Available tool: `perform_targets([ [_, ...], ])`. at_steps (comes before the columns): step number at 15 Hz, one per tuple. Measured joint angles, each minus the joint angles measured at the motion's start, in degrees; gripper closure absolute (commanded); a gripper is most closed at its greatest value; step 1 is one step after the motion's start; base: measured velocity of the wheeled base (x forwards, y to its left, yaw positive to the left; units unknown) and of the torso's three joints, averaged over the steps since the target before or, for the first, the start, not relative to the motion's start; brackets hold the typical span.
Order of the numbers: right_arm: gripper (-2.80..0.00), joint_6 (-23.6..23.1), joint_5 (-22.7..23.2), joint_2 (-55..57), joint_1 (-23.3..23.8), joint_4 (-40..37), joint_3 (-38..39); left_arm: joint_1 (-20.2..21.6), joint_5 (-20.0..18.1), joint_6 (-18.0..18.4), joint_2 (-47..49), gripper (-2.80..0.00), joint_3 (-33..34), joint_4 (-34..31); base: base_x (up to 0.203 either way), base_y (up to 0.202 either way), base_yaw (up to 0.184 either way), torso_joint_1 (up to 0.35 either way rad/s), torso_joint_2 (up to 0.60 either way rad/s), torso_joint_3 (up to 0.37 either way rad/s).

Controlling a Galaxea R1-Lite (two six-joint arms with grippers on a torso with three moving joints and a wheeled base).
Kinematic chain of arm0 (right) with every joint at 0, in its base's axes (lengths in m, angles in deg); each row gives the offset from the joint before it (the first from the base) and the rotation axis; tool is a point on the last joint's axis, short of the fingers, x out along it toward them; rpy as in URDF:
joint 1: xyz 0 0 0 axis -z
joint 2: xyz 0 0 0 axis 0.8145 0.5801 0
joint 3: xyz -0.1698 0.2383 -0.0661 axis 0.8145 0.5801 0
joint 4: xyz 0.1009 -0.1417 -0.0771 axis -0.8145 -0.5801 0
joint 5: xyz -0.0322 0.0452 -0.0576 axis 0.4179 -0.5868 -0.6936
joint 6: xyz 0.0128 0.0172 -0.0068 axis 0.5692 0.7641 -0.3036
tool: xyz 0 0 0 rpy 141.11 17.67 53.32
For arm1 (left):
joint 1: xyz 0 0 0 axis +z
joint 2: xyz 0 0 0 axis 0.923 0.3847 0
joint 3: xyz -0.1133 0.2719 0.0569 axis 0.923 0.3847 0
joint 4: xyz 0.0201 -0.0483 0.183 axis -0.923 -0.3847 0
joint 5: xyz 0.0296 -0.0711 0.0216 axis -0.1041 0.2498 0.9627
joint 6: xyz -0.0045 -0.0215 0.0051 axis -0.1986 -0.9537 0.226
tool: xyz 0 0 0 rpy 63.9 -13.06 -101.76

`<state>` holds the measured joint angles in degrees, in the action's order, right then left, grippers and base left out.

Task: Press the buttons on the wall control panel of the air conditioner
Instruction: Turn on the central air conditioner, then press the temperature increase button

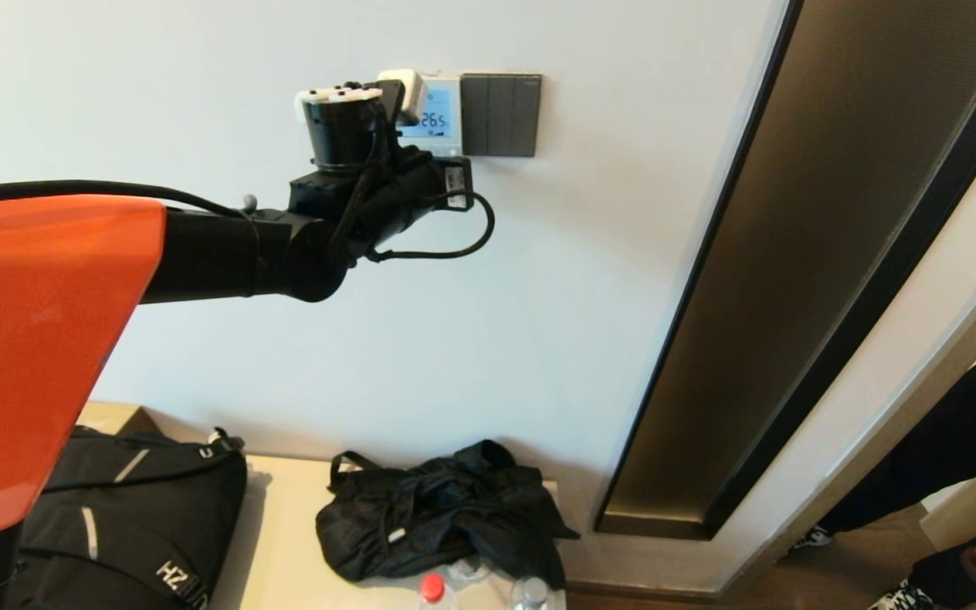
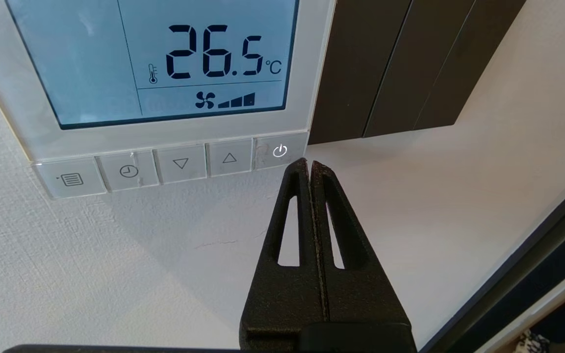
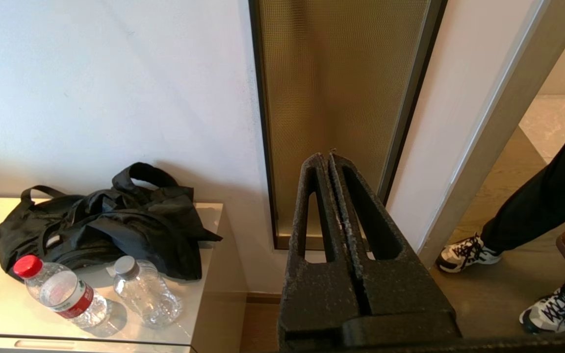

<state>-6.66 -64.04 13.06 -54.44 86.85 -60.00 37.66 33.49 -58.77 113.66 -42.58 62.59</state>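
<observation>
The white air conditioner control panel (image 1: 435, 110) hangs on the wall with a lit blue screen (image 2: 155, 59) reading 26.5 °C. Under the screen runs a row of buttons: menu (image 2: 70, 179), clock (image 2: 128, 171), down arrow (image 2: 180, 163), up arrow (image 2: 229, 158) and a lit power button (image 2: 279, 151). My left gripper (image 2: 308, 163) is shut and empty, its tips just below the power button, at the panel's lower corner. In the head view the left arm (image 1: 344, 195) reaches up to the panel. My right gripper (image 3: 326, 158) is shut and empty, held low, away from the panel.
A dark grey switch plate (image 1: 501, 114) adjoins the panel. A dark-framed gold panel (image 1: 801, 280) runs down the wall. Below, a low cabinet (image 1: 285, 534) carries black bags (image 1: 446, 508) and two water bottles (image 3: 66, 294). A person's legs and sneakers (image 3: 464, 252) stand at the doorway.
</observation>
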Motion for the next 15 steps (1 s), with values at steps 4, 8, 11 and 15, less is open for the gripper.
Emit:
perform_targets([
  [4, 0.00, 0.02, 0.00, 0.00, 0.00, 0.00, 0.00, 0.29, 0.02, -0.06, -0.41, 0.00, 1.80, 1.17, 0.000, 0.000, 0.000, 0.000, 0.00, 0.000],
  [8, 0.00, -0.18, 0.00, 0.02, 0.00, 0.01, 0.00, 0.14, -0.15, 0.09, -4.03, 0.00, 9.94, 5.57, 0.000, 0.000, 0.000, 0.000, 0.00, 0.000],
  [11, 0.00, -0.22, 0.00, 0.00, 0.00, 0.01, 0.00, 1.21, -0.49, 0.13, -6.35, 0.00, 12.71, 6.35, 0.000, 0.000, 0.000, 0.000, 0.00, 0.000],
  [15, 0.00, -0.24, 0.00, 0.00, 0.00, 0.03, 0.00, 3.87, -1.41, 0.09, -6.67, 0.00, 12.50, 5.96, 0.000, 0.000, 0.000, 0.000, 0.00, 0.000],
])
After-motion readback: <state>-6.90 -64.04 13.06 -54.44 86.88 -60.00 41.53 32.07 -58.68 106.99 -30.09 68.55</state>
